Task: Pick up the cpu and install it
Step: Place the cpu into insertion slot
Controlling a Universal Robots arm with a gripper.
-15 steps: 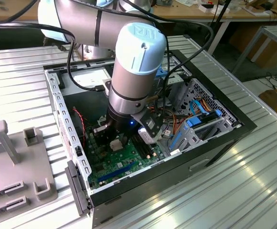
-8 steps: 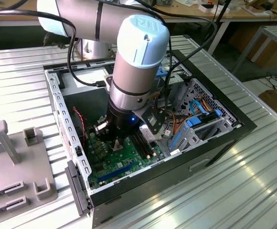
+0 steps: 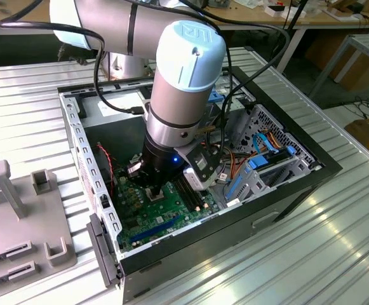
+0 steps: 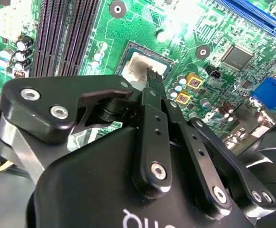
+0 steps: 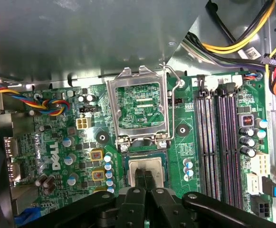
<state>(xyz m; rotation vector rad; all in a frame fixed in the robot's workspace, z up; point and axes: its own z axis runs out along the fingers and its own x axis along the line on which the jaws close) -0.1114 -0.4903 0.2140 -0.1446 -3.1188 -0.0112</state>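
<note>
The cpu (image 5: pixel 147 164), first wrist view: we see this small flat square chip with a dull grey metal top lying level in its socket on the green motherboard (image 5: pixel 185 109). It sits just beside the foot of the hinged silver socket frame (image 5: pixel 138 80), which stands swung open.
Pincer, first wrist view: the black two-fingered gripper (image 5: pixel 145 172) has its fingers (image 5: pixel 140 180) drawn narrow, side by side, with no gap we can make out. Their tips lie over the chip's top; we cannot tell whether they touch it.
Memory slots, first wrist view: the long black memory slots (image 5: pixel 218 142) run alongside the socket, apart from the cpu.
The cpu, second wrist view: we find the cpu (image 4: pixel 138 65) flat in the socket, and the gripper (image 4: pixel 151 73) comes down onto the chip's near edge.
Pincer, second wrist view: we see the fingers as one slim black bar, with nothing gripped between them.
Arm, exterior view: the silver and pale blue robot arm (image 3: pixel 178 95) reaches down into the open black computer case (image 3: pixel 190 251), and its gripper (image 3: pixel 154 192) is low over the motherboard (image 3: pixel 149 222).
Surroundings, exterior view: the case rests on a slatted metal table (image 3: pixel 286 267). A grey plastic fixture (image 3: pixel 19 222) lies at the exterior view's left, close beside the case.
</note>
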